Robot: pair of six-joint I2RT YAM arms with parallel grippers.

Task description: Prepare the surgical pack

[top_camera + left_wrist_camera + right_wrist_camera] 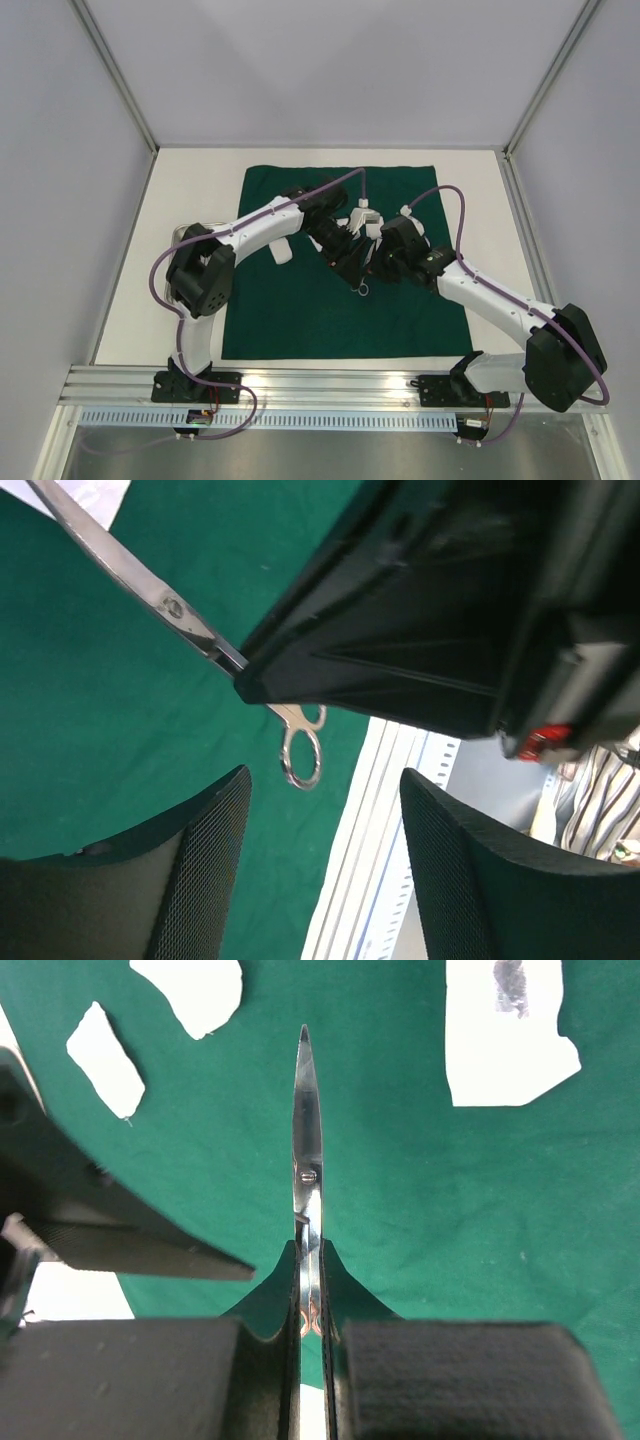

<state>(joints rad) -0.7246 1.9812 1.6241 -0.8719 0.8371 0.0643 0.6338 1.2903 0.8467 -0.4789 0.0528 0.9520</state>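
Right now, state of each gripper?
Left gripper: open, holding nothing.
Right gripper: closed on the scissors.

The top camera looks down from above and behind the bases at 6 o'clock, far enough back to take in the whole drape (pixel 300 320) and both arms. The left wrist camera sits close, looking past the left gripper (pixel 325 780) with the rail (pixel 370 860) at 5 o'clock; the right wrist camera, equally close, looks along the right gripper (pixel 312 1250) toward 12 o'clock. All three share the scissors (pixel 308 1130) and the drape around them.
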